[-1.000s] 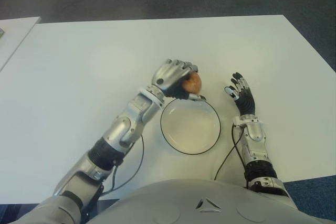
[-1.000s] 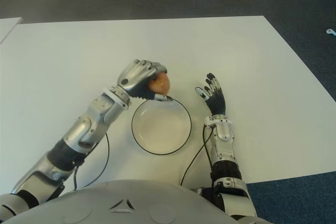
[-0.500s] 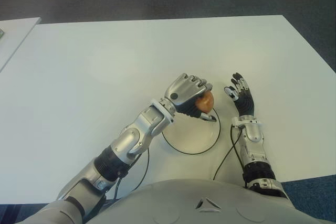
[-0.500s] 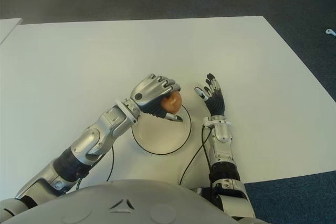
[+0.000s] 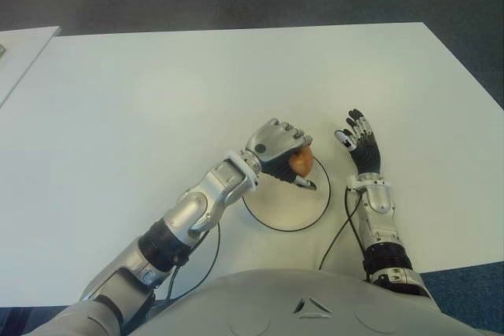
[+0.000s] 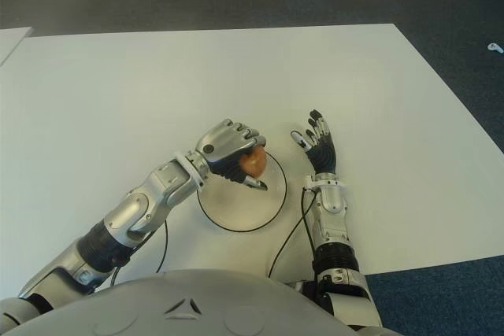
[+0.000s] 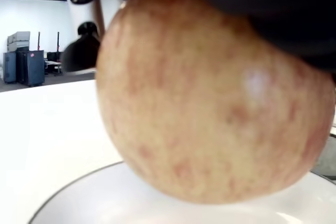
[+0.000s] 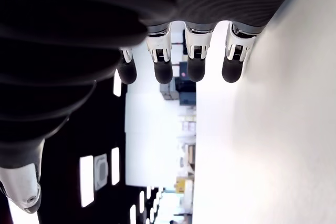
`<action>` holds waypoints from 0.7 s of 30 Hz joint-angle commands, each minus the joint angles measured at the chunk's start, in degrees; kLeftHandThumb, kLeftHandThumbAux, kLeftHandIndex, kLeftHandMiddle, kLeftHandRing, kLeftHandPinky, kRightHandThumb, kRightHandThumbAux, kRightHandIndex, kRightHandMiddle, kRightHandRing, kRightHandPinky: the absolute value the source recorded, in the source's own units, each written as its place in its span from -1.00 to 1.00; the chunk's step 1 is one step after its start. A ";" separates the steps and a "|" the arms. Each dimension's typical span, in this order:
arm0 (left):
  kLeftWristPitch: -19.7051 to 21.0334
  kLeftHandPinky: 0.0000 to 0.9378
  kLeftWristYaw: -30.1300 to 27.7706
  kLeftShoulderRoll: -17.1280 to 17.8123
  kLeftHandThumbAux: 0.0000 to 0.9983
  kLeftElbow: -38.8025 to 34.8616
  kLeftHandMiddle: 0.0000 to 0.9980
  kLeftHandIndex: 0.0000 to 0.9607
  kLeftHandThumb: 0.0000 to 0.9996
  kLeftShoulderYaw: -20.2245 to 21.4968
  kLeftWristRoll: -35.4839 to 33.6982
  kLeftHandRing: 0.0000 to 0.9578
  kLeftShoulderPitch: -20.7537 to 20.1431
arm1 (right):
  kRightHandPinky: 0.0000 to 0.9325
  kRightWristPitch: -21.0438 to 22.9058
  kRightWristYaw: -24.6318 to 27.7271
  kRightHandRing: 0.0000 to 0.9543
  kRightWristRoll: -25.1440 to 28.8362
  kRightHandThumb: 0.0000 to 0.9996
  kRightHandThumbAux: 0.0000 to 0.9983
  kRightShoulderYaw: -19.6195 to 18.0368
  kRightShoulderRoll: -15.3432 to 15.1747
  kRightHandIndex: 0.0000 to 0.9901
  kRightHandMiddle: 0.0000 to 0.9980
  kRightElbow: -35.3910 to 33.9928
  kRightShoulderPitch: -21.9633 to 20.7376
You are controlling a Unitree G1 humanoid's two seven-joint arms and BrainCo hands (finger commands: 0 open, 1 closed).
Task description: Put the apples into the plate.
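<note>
Apple (image 5: 300, 161) gripped in curled left hand (image 5: 277, 149), held just above far rim of black-edged white plate (image 5: 287, 208) on white table (image 5: 157, 100). Nothing else nearby. Right hand (image 5: 358, 138) beside plate's right, fingers spread, empty.

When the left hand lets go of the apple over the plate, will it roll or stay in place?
The apple, held in the left hand above the plate, looks round and smooth, so it would probably roll a little. The plate's raised rim may stop it. It seems firm, so it is unlikely to squash under the curled fingers.
</note>
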 commanded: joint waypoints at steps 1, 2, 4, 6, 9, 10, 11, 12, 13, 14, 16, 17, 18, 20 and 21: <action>-1.03 0.73 -0.97 0.52 0.37 1.43 0.67 -0.08 0.48 -0.61 -0.48 0.77 1.10 | -1.00 3.82 0.05 -1.00 -0.15 -0.79 0.16 0.86 1.68 -1.00 -1.00 2.96 3.44; -1.21 0.73 -1.21 0.58 0.37 1.92 0.67 -0.08 0.48 -0.73 -0.42 0.78 1.12 | -1.00 3.95 0.06 -1.00 -0.18 -0.79 0.16 0.91 1.65 -1.00 -1.00 2.91 3.43; -1.50 0.74 -1.66 0.61 0.37 2.86 0.67 -0.08 0.48 -0.93 -0.31 0.78 1.09 | -1.00 4.19 0.06 -1.00 -0.27 -0.79 0.17 1.01 1.56 -1.00 -1.00 2.87 3.39; -1.71 0.76 -2.07 0.59 0.37 3.59 0.67 -0.08 0.48 -1.06 -0.26 0.78 1.01 | -1.00 4.42 0.08 -1.00 -0.41 -0.79 0.17 1.14 1.42 -1.00 -1.00 2.88 3.31; -1.91 0.79 -2.15 0.53 0.37 4.11 0.67 -0.09 0.48 -1.14 -0.13 0.78 0.97 | -1.00 4.51 0.20 -1.00 -0.55 -0.79 0.19 1.31 1.24 -1.00 -1.00 2.74 3.35; -1.97 0.80 -1.97 0.52 0.37 4.36 0.67 -0.09 0.48 -1.23 0.02 0.79 0.95 | -1.00 4.39 0.27 -1.00 -0.58 -0.79 0.19 1.35 1.16 -1.00 -1.00 2.74 3.37; -2.00 0.82 -1.84 0.52 0.37 4.54 0.67 -0.09 0.48 -1.30 0.13 0.79 0.92 | -1.00 4.31 0.33 -1.00 -0.59 -0.79 0.20 1.38 1.10 -1.00 -1.00 2.74 3.38; -2.08 0.83 -1.73 0.51 0.37 4.83 0.67 -0.09 0.47 -1.41 0.20 0.79 0.85 | -1.00 4.27 0.41 -1.00 -0.59 -0.79 0.20 1.41 1.02 -1.00 -1.00 2.71 3.41; -2.15 0.84 -1.66 0.51 0.37 5.03 0.68 -0.09 0.47 -1.48 0.25 0.79 0.80 | -1.00 4.26 0.46 -1.00 -0.58 -0.79 0.21 1.43 0.97 -1.00 -1.00 2.68 3.43; -2.27 0.85 -1.63 0.51 0.37 5.31 0.68 -0.09 0.47 -1.59 0.27 0.79 0.72 | -1.00 4.38 0.54 -1.00 -0.54 -0.79 0.21 1.44 0.92 -1.00 -1.00 2.60 3.46; -2.43 0.86 -1.59 0.51 0.37 5.67 0.68 -0.09 0.47 -1.75 0.33 0.79 0.64 | -1.00 4.60 0.62 -1.00 -0.45 -0.79 0.22 1.46 0.87 -1.00 -1.00 2.50 3.49; -2.49 0.86 -1.57 0.51 0.37 5.77 0.68 -0.09 0.47 -1.80 0.37 0.79 0.63 | -1.00 4.69 0.63 -1.00 -0.42 -0.79 0.22 1.45 0.86 -1.00 -1.00 2.46 3.50; -2.53 0.86 -1.50 0.51 0.37 5.92 0.68 -0.09 0.47 -1.95 0.55 0.79 0.71 | -1.00 4.90 0.61 -1.00 -0.33 -0.80 0.22 1.42 0.88 -1.00 -1.00 2.40 3.49; -2.54 0.87 -1.52 0.59 0.37 5.87 0.68 -0.09 0.47 -2.23 0.90 0.79 0.99 | -1.00 5.29 0.54 -1.00 -0.23 -0.80 0.22 1.42 0.95 -1.00 -1.00 1.98 3.64; -2.51 0.88 -1.63 0.66 0.37 5.90 0.67 -0.09 0.47 -2.46 1.21 0.79 1.11 | -1.00 5.18 0.41 -1.00 -0.24 -0.80 0.22 1.37 1.01 -1.00 -1.00 1.99 3.63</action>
